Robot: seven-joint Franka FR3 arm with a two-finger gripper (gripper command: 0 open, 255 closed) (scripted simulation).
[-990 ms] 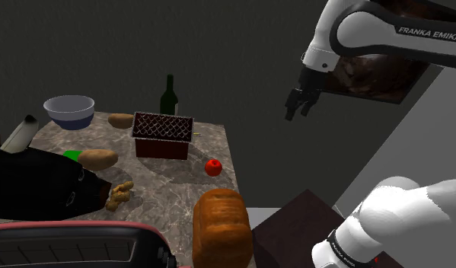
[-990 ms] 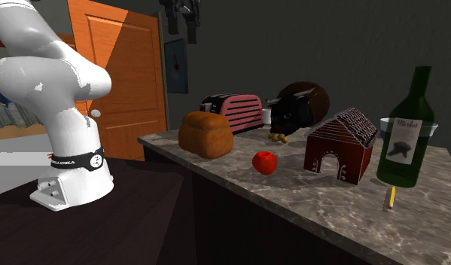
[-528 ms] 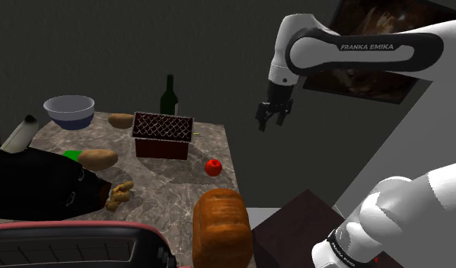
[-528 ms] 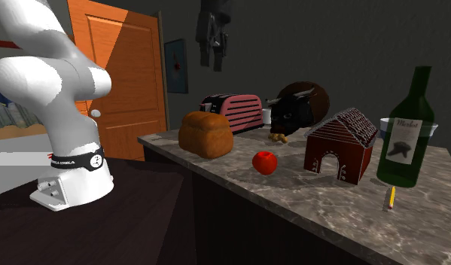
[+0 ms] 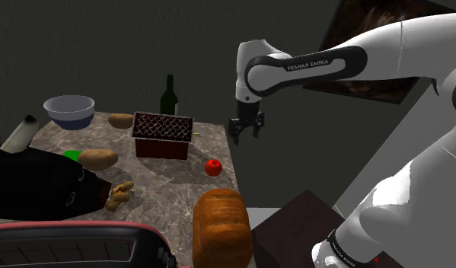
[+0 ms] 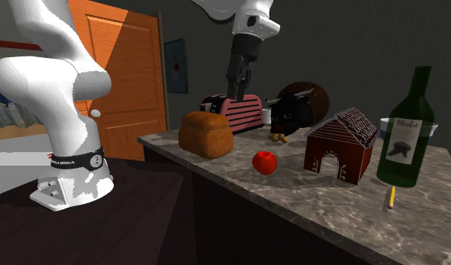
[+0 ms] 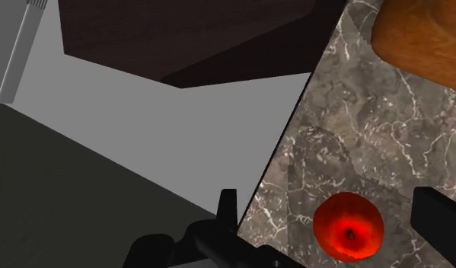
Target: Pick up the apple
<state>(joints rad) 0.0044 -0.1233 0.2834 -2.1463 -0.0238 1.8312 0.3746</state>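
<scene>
Your gripper [image 5: 245, 131] hangs in the air, high above the stone counter [image 5: 173, 181], and it points down. Its two black fingers [image 7: 228, 204] are spread wide apart and they pinch nothing. Look along the hand and you see the apple [image 7: 348, 227] far down between the two fingers, but they do not touch it.

The apple [image 5: 213, 167] is red and round. It sits on the counter, close to the edge on the shoulder view's right. It has bare stone all around it. The brown bread loaf [image 5: 221, 226] lies near it, on the side closer to the robot's stand. The little brown house [image 5: 163, 135] stands near it on the other side. In the second exterior view you find the apple [image 6: 265, 162] between the loaf [image 6: 205, 134] and the house [image 6: 340, 144], and the gripper [image 6: 235, 90] is up in the air over to the left of it.

A green bottle [image 6: 406, 132] stands past the house. A red toaster [image 6: 233, 111] and a black bull [image 6: 299, 105] sit at the back of the counter
</scene>
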